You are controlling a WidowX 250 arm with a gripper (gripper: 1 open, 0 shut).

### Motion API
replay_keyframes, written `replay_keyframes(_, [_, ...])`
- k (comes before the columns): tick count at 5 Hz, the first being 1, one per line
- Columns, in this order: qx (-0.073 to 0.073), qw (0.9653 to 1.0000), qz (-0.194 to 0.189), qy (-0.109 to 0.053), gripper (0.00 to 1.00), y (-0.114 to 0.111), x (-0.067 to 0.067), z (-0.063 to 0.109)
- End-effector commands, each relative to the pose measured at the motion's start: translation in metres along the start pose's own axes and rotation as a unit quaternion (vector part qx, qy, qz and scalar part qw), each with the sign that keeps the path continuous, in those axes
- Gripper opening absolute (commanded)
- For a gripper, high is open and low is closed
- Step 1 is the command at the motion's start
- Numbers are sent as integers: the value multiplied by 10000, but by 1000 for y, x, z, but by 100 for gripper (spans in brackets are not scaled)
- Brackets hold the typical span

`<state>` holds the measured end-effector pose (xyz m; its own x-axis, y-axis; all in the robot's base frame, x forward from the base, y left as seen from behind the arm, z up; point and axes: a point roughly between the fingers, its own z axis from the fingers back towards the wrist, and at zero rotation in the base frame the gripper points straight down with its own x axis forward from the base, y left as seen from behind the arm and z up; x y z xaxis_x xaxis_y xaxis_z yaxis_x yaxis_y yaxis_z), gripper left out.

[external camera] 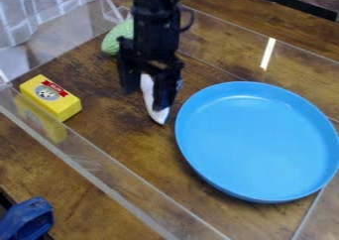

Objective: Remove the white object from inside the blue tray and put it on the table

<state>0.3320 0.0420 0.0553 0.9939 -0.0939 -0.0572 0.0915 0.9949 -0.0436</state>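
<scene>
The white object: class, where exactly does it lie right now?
In the camera view the white object lies on the table, outside the blue tray just off its left rim, directly under the open tool.

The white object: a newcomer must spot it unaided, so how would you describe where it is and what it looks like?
Start at the large round bright-blue plastic tray on the dark wood-grain table. Just off its left rim, the small tapered white plastic piece lies on the wood beneath the open black gripper. Unlike the boxy yellow carton and green toy, it is slim, white and pointed.
</scene>
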Motion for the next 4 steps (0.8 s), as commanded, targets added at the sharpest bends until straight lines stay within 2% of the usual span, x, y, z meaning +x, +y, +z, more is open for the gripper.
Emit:
replay_keyframes(1, [33,9994,138,-326,100,12,12,19])
replay_keyframes(2, [19,9992,194,-351,100,18,16,25])
replay_keyframes(4, [24,9977,573,-357,100,24,14,-4])
